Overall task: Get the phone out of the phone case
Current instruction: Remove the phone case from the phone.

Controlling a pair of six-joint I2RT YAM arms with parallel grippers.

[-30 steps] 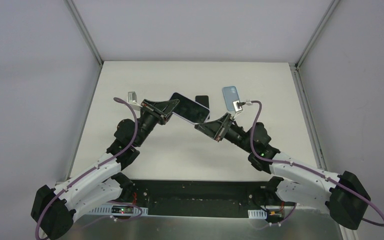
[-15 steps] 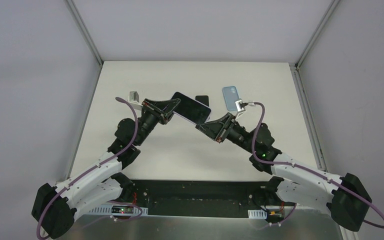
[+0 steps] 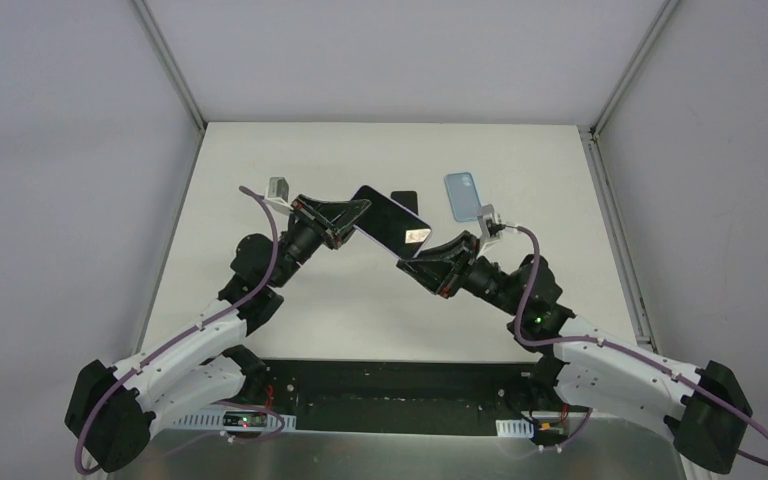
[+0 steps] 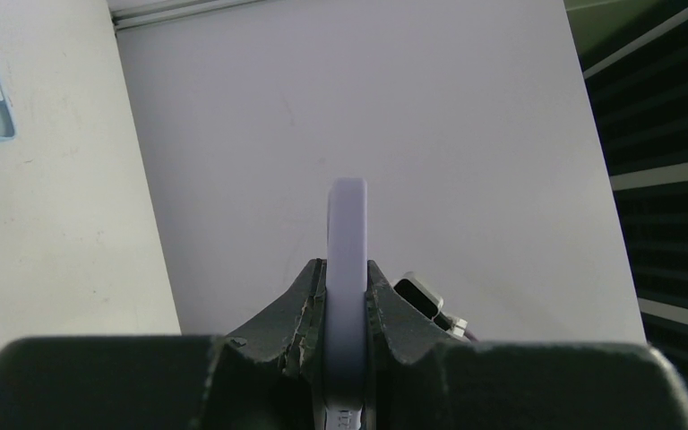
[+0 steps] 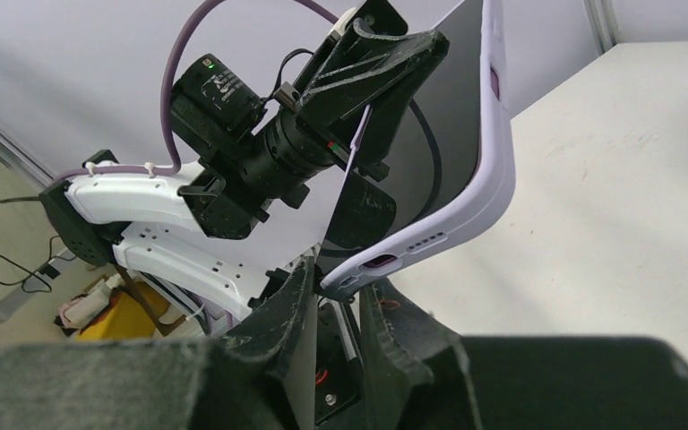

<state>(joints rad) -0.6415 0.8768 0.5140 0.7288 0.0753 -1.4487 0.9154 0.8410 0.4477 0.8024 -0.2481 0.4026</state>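
Bright, even overhead light fills the white enclosure. From above, the table (image 3: 290, 170) glows pale, with only faint, soft shade beneath the arms. A small hot spot of glare sits on the dark screen of the phone (image 3: 392, 222), and the bay at the near edge lies dim.

In the left wrist view the left gripper (image 4: 347, 267) looms as a blurred black mass. The lavender phone case (image 4: 347, 224) is slightly soft against a flatly lit wall.

In the right wrist view the right gripper (image 5: 339, 279) is out of focus and grainy. The case rim carries a light sheen, and the table beyond looks washed out.
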